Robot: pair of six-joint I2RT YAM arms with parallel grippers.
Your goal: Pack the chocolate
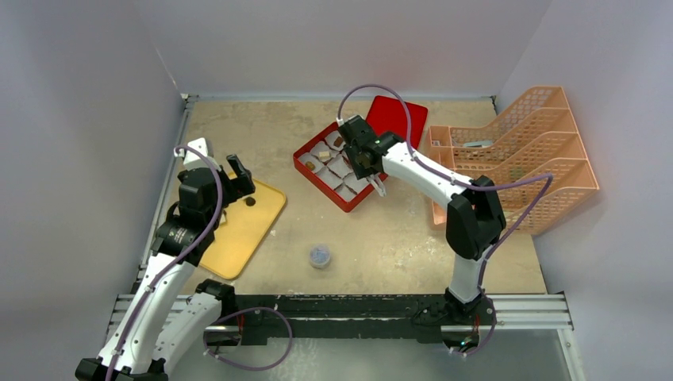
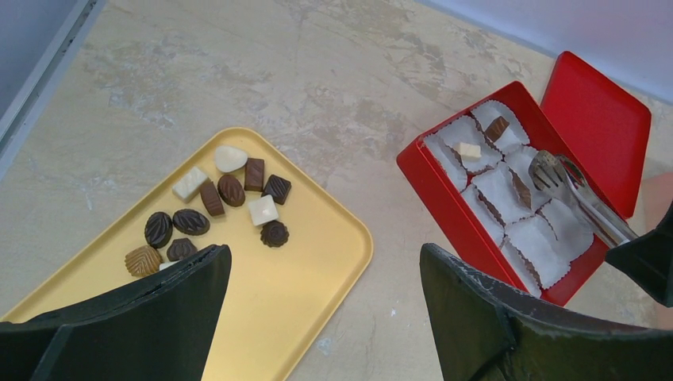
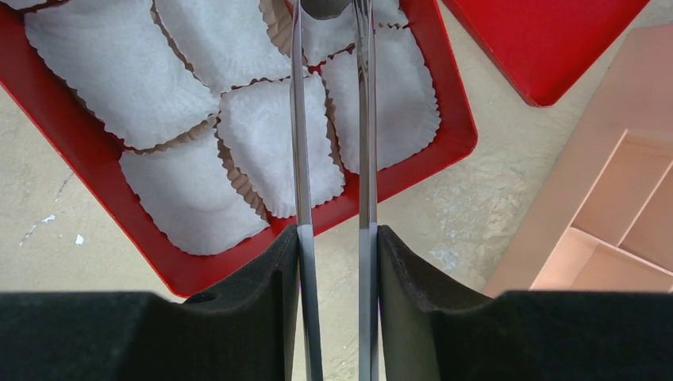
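Observation:
Several chocolates [image 2: 226,202], dark, tan and cream, lie on the far end of a yellow tray [image 2: 301,286]; the top view shows two of them [image 1: 249,202]. The red box [image 2: 444,206] of white paper liners holds three pieces: a brown one [image 2: 498,128], a white one [image 2: 471,150] and a dark one [image 2: 521,190]. My left gripper [image 2: 325,262] is open and empty above the tray's far end. My right gripper [image 3: 333,238] is shut on metal tongs [image 3: 300,159]. The tongs' tips reach over the box [image 3: 79,151] and hold nothing that I can see.
The box's red lid [image 1: 397,117] lies flat behind the box. An orange wire rack [image 1: 516,159] stands to the right. A small round grey-blue cap [image 1: 320,255] sits on the table in front of the box. Grey walls close in the left, back and right.

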